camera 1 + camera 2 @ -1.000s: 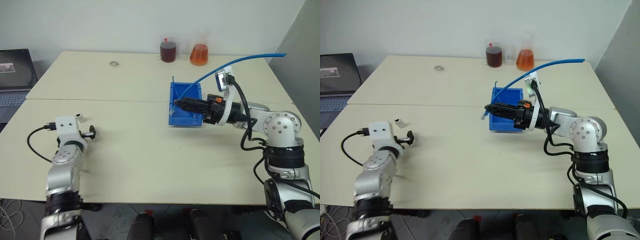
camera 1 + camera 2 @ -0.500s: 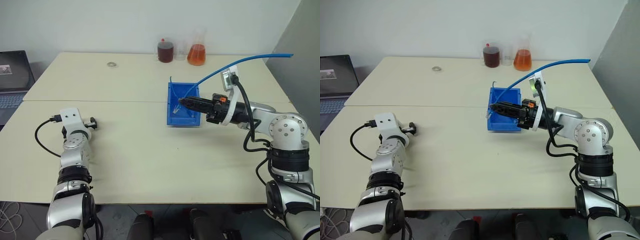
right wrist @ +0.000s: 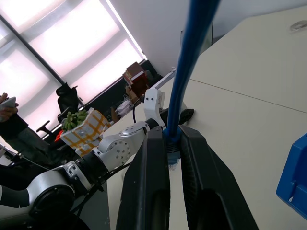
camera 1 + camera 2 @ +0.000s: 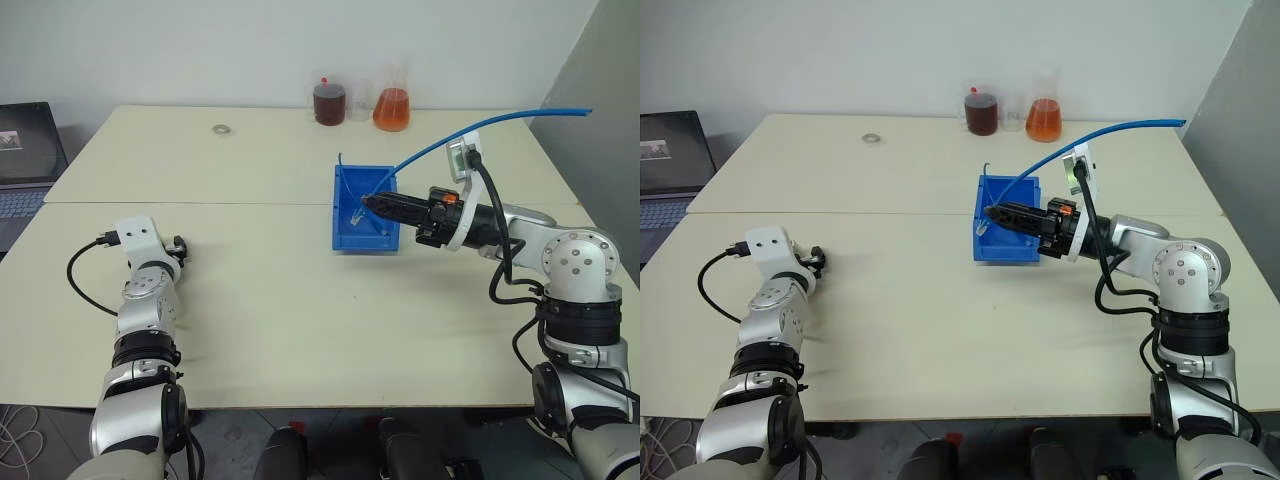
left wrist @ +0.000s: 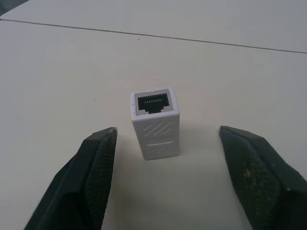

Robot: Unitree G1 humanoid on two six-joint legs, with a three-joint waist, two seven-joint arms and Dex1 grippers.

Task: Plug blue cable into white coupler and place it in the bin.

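**A:** Which step are we in?

**B:** The pickup of the white coupler (image 5: pixel 155 123), I'd say. It stands on end on the bench near the left edge, socket facing up, and the left gripper's fingers stand on either side of it with bare bench showing between each pad and the block. So that hand is spread around it, not gripping it.

**A:** And the other arm?

**B:** The right gripper (image 3: pixel 173 143) is clamped on the blue cable (image 4: pixel 470 128) just behind the clear plug. It hovers level, pointing left, with the plug end over the bin (image 4: pixel 345 240), which sits on the right half of the bench, straddling the seam. The rest of the cable arcs up and off past the right edge.

**A:** Nothing plugged yet, then.

**B:** No; cable and coupler are well apart. My guess at what comes next: the left fingers need to pinch the coupler's long sides squarely (it's small and light, so an uneven squeeze could spin it or skid it along the bench). Then it has to be lifted with the socket turned toward the plug, so the two can meet.
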